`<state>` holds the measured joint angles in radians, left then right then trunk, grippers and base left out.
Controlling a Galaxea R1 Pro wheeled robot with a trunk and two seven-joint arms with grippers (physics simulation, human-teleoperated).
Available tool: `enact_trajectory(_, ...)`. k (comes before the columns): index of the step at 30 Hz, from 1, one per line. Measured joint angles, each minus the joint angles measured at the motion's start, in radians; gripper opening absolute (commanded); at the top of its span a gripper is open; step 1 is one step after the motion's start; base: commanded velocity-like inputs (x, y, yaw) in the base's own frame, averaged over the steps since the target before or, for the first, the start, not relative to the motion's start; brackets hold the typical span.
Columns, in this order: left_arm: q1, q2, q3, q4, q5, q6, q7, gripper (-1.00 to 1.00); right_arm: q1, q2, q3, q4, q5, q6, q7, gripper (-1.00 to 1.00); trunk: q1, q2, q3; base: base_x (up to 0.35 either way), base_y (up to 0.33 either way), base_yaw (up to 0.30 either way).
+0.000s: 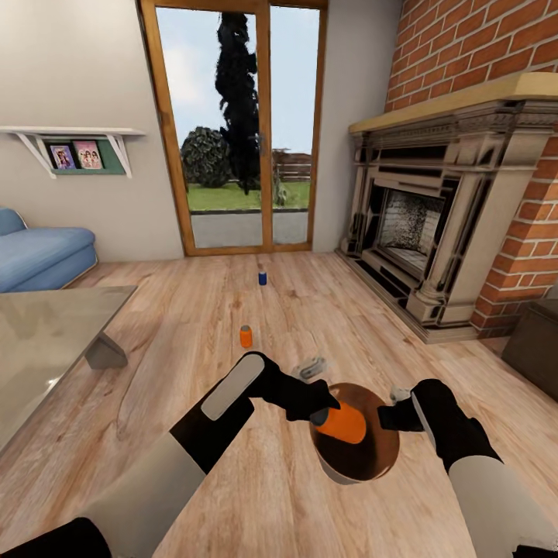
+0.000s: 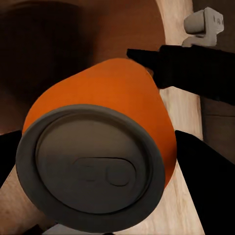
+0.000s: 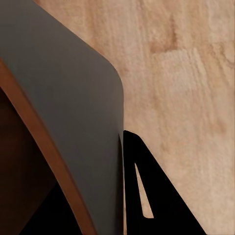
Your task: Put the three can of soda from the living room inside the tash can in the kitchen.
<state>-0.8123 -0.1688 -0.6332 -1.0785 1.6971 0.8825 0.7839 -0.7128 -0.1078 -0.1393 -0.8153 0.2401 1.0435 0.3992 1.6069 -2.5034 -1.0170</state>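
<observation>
Your left hand (image 1: 329, 415) is pinching an orange can (image 1: 343, 422), fingers pressed on its sides; in the left wrist view the silver top (image 2: 90, 169) faces the camera. The can lies tilted, long axis roughly level and running from your left hand across toward the right arm, and it sits right over the open mouth of the trash can (image 1: 364, 465), brown inside visible under it.

Your right hand (image 1: 395, 415) is clamped on the trash can's rim: in the right wrist view one dark finger (image 3: 147, 196) lies against the grey outer wall (image 3: 73, 107), so it looks closed on the wall and holding the bucket up off the wood floor (image 1: 232, 325).

The key relation: the can is directly above the opening, not past the rim. Judging from this, you can just release; the sideways axis could make it catch the rim, so tip it nose-down first if you want margin.

Two cans are left on the floor ahead: the second orange can (image 1: 246, 336) nearer, the dark blue can (image 1: 263, 277) further on toward the glass doors (image 1: 240, 124). Both stand upright, well apart from each other. The left arm is nearer both.
</observation>
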Motion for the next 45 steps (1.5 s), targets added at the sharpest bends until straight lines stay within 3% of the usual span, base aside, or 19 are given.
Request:
enact_trajectory(8, -0.018, 0.001, -0.002, 0.112, -0.010, -0.003, 0.005, -1.00, 0.008, 0.009, 0.000, -0.012, -0.002, 0.000, 0.004, -1.00, 0.000, 0.000, 0.000, 0.000, 0.000, 0.000)
enact_trajectory(10, -0.019, 0.001, -0.002, 0.118, -0.012, -0.003, 0.004, -1.00, 0.009, 0.020, 0.001, -0.012, 0.014, -0.003, 0.004, -1.00, 0.000, 0.000, 0.000, 0.000, 0.000, 0.000)
enact_trajectory(14, -0.019, 0.000, -0.002, 0.121, -0.045, -0.003, 0.001, -1.00, 0.011, 0.046, 0.001, -0.012, -0.018, 0.003, 0.007, -1.00, 0.000, 0.000, 0.000, 0.000, 0.000, 0.000)
enact_trajectory(18, -0.019, 0.000, -0.002, 0.121, -0.058, -0.003, 0.000, -1.00, 0.022, 0.068, 0.002, -0.011, 0.000, 0.000, 0.006, -1.00, 0.000, 0.000, 0.000, 0.000, 0.000, 0.000)
enact_trajectory(19, -0.019, 0.000, -0.002, 0.121, -0.059, -0.003, 0.000, 1.00, 0.023, 0.069, 0.002, -0.011, 0.002, 0.000, 0.006, -1.00, 0.000, 0.000, 0.000, 0.000, 0.000, 0.000)
enact_trajectory(22, -0.019, 0.000, -0.010, 0.122, -0.064, -0.004, 0.000, 1.00, 0.027, 0.072, 0.011, -0.011, 0.005, -0.001, 0.007, -1.00, 0.000, 0.000, 0.000, 0.000, 0.000, 0.000)
enact_trajectory(27, -0.019, 0.000, -0.035, 0.123, -0.078, -0.004, 0.000, 1.00, 0.027, 0.070, 0.059, -0.013, -0.007, 0.000, 0.010, -1.00, 0.000, 0.000, 0.000, 0.000, 0.000, 0.000)
enact_trajectory(35, -0.019, 0.009, -0.036, 0.122, -0.078, -0.035, 0.000, 1.00, 0.026, 0.066, 0.062, -0.022, -0.005, -0.001, 0.011, -1.00, 0.000, 0.000, 0.000, 0.000, 0.000, 0.000)
enact_trajectory(38, -0.013, 0.021, -0.026, 0.080, -0.078, -0.061, 0.004, 1.00, 0.026, 0.063, 0.063, -0.022, -0.012, 0.000, 0.011, -1.00, 0.000, 0.000, 0.000, 0.000, 0.000, 0.000)
enact_trajectory(39, 0.003, 0.040, -0.022, 0.031, -0.080, -0.091, 0.007, 1.00, 0.026, 0.060, 0.060, -0.022, -0.013, 0.000, 0.012, -1.00, 0.000, 0.000, 0.000, 0.000, 0.000, 0.000)
enact_trajectory(40, 0.040, 0.077, -0.020, -0.050, -0.083, -0.132, 0.010, 1.00, 0.026, 0.056, 0.057, -0.022, -0.012, 0.000, 0.012, -1.00, 0.000, 0.000, 0.000, 0.000, 0.000, 0.000)
enact_trajectory(42, 0.168, 0.188, -0.009, -0.283, -0.117, -0.228, 0.007, 1.00, 0.026, 0.040, 0.054, -0.021, -0.014, 0.000, 0.012, -1.00, 0.000, 0.000, 0.000, 0.000, 0.000, 0.000)
enact_trajectory(44, 0.289, 0.298, 0.048, -0.448, -0.181, -0.349, -0.003, 1.00, 0.026, 0.027, 0.053, -0.021, 0.003, -0.003, 0.011, -1.00, 0.000, 0.000, 0.000, 0.021, 0.013, 0.000)
enact_trajectory(45, 0.336, 0.324, 0.065, -0.477, -0.195, -0.382, -0.005, 1.00, 0.026, 0.023, 0.052, -0.021, 0.009, -0.004, 0.010, -1.00, 0.000, 0.000, 0.000, 0.127, 0.079, 0.000)
